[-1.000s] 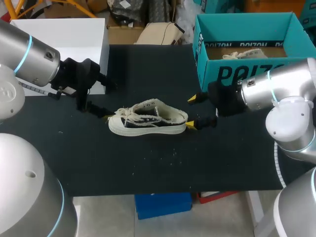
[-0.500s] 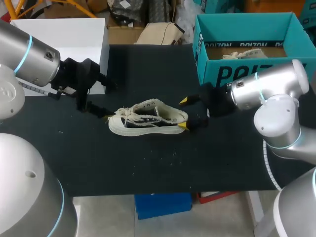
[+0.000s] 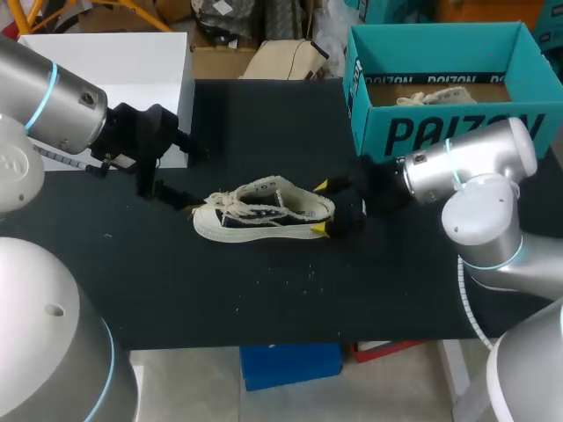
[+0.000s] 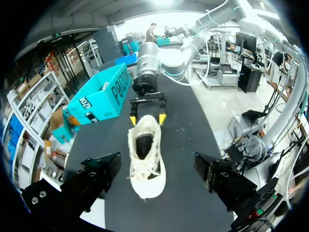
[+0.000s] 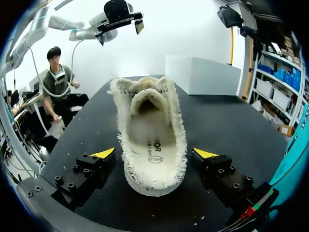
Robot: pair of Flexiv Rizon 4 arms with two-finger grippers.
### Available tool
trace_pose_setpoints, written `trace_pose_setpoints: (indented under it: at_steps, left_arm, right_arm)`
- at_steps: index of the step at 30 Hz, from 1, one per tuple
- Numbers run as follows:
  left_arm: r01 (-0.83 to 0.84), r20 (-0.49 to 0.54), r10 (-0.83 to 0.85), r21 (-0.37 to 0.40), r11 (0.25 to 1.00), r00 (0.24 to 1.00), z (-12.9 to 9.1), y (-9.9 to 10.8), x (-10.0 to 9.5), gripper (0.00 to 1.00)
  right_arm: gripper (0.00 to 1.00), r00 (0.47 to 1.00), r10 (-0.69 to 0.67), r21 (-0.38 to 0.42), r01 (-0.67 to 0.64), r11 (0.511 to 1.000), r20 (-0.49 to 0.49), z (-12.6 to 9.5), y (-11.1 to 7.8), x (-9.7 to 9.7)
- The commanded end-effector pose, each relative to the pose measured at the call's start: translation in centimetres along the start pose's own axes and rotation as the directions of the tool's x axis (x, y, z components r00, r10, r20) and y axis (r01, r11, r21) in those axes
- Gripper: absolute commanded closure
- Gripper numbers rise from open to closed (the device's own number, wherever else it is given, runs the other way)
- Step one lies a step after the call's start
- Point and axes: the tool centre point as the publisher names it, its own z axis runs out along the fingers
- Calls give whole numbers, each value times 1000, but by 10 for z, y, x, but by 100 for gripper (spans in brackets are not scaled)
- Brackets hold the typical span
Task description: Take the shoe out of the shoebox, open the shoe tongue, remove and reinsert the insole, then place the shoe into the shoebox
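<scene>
A cream low-top shoe lies upright on the black table, toe toward my left arm. My right gripper is open at the heel, one yellow tip on each side of it. In the right wrist view the heel of the shoe sits between the open fingers of the right gripper, with small gaps, and the insole shows inside. My left gripper stands open well above the toe. In the left wrist view the shoe lies ahead of the open left gripper, with the right gripper beyond it.
The open teal shoebox stands at the back right with a second shoe inside. A white box sits at the back left. The shoebox also shows in the left wrist view.
My right gripper has moved left across the table until its open fingers straddle the shoe's heel. The left arm and the shoe have stayed put.
</scene>
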Motion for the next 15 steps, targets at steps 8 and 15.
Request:
trace_pose_setpoints:
  at_steps: [8,15]
  left_arm:
    - [-2,3,2,1,1000,1000,2,1,0,0]
    - [-2,3,2,1,1000,1000,2,1,0,0]
  right_arm:
    - [0,1000,1,-19,-1,1000,-15,15,-5,-3]
    - [0,1000,-3,-28,3,1000,-21,20,-11,-1]
